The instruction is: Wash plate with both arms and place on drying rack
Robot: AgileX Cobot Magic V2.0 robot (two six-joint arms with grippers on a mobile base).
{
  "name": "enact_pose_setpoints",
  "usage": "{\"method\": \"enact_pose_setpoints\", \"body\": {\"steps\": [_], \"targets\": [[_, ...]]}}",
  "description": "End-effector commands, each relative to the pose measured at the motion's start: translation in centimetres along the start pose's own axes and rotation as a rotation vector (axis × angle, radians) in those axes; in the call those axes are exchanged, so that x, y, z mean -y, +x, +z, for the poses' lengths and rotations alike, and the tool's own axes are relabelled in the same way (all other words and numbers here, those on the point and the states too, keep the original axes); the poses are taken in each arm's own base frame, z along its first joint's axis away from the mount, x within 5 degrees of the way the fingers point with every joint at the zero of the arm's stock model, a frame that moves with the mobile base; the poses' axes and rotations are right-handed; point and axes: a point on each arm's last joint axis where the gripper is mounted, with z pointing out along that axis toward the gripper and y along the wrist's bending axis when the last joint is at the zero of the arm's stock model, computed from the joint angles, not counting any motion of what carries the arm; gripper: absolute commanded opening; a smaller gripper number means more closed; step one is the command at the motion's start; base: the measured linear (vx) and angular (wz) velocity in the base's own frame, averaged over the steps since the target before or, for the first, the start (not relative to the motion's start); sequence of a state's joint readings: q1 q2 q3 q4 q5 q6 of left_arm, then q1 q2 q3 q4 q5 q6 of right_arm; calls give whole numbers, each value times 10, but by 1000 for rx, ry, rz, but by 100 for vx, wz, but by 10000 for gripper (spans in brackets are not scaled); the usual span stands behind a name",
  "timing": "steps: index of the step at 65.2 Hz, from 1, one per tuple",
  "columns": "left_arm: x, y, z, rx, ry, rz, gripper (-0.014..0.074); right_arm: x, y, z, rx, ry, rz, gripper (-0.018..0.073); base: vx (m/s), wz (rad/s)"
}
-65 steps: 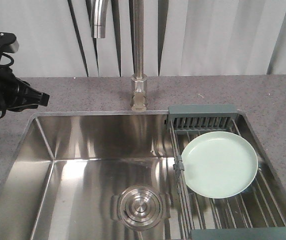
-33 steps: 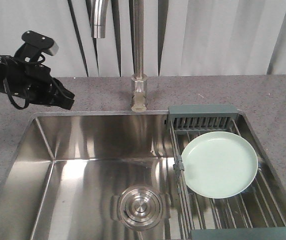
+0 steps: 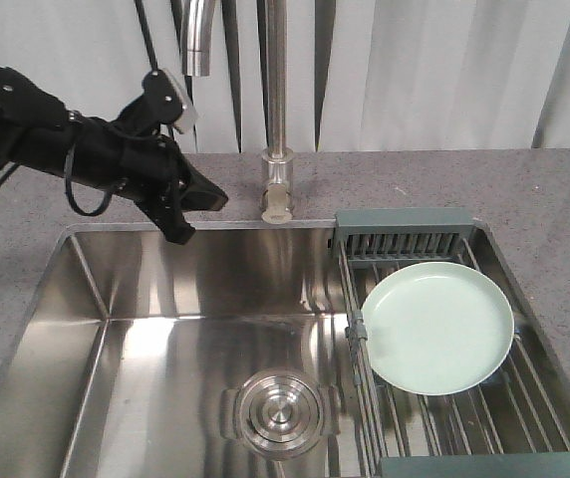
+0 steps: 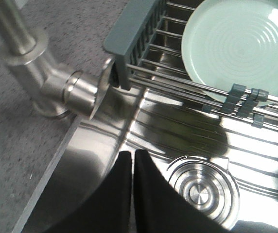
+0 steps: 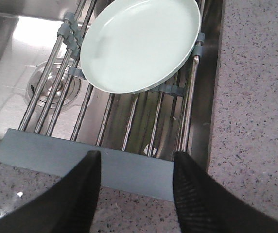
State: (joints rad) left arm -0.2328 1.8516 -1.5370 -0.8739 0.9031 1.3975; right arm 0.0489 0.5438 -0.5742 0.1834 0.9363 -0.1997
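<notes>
Left gripper: fingers pressed together, holding nothing, hanging over the sink basin at the upper left of the front view, near the faucet. Right gripper: fingers spread wide apart, empty, at the bottom of its wrist view above the near grey-green end piece of the drying rack. Plate: lies flat, face up, on the rack's steel bars at the right of the front view, well apart from both grippers.
</notes>
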Motion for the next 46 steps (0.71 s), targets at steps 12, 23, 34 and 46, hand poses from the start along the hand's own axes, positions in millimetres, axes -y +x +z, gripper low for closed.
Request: {"method": "enact_pose_setpoints", "body": {"steps": [12, 23, 34, 46], "targets": [[16, -43, 18, 103, 13, 204, -8, 0, -10, -5, 72, 7, -7, 348, 0, 0], [10, -51, 38, 117, -28, 232, -8, 0, -10, -5, 72, 7, -7, 348, 0, 0], [-9, -56, 45, 142, -151, 230, -8, 0, -10, -5, 72, 7, -7, 348, 0, 0], [-24, -63, 41, 171, -301, 233, -8, 0, -10, -5, 72, 7, -7, 348, 0, 0]]}}
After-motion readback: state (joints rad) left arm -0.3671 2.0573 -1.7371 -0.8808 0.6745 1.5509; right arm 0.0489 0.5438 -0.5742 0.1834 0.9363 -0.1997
